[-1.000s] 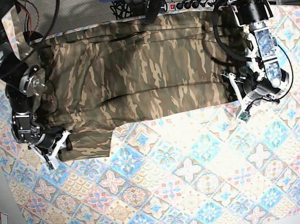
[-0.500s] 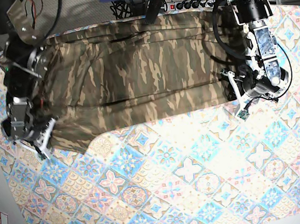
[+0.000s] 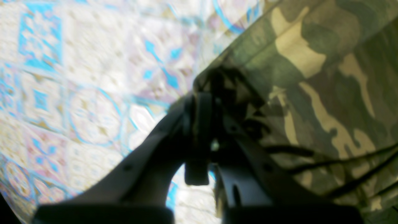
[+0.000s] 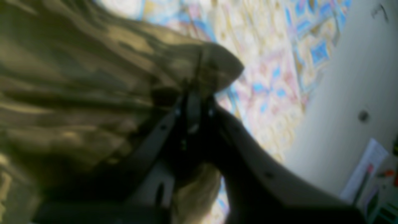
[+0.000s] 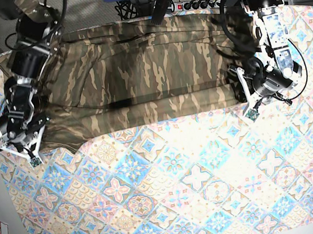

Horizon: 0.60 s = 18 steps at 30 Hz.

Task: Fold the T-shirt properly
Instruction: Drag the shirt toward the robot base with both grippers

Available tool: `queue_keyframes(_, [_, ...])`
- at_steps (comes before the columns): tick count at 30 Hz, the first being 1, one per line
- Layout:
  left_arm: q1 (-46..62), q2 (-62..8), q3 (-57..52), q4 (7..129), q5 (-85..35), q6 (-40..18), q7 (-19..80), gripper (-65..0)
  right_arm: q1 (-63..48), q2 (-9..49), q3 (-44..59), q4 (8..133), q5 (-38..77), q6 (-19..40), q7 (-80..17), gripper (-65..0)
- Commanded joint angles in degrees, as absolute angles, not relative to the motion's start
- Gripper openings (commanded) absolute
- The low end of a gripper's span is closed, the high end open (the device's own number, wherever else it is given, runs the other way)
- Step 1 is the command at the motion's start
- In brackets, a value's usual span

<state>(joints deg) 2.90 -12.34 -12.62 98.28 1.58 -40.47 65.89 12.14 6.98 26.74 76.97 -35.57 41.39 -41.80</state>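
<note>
Pulling the soft camouflage-print T-shirt (image 5: pixel 140 79) taut: my right gripper (image 5: pixel 28 150) swung its corner outward; both jaws pinch cloth, flattening it.

right wrist view blurred throughout

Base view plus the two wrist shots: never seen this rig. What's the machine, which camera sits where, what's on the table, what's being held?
It is a robot with two arms, each ending in a two-fingered gripper.

The base view looks straight down on the table. Each wrist view comes from a camera mounted on an arm, looking along its gripper.

The table is covered by a blue-and-cream tile-patterned tablecloth. Across its far half lies a camouflage T-shirt, stretched out wide.

The left gripper, on the right side of the base view, is pinched shut on one corner of the shirt's near edge. The right gripper, on the left side, is shut on the other end of that edge. The right wrist view is blurred.
</note>
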Motion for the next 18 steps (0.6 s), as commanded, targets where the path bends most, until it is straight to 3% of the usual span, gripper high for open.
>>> queue_keyframes(1, [2.86, -13.14, -13.14, 99.3, 3.12, -40.0, 66.42, -64.7, 12.62, 8.13, 26.95, 79.96, -36.88, 40.0, -42.77, -63.9])
queue_keyframes(18, [10.95, -14.11, -21.67, 99.56, 3.3, -40.0, 65.98, -64.3, -3.21, 6.11, 33.27, 103.16, -37.05, 40.0, -57.98, -63.9])
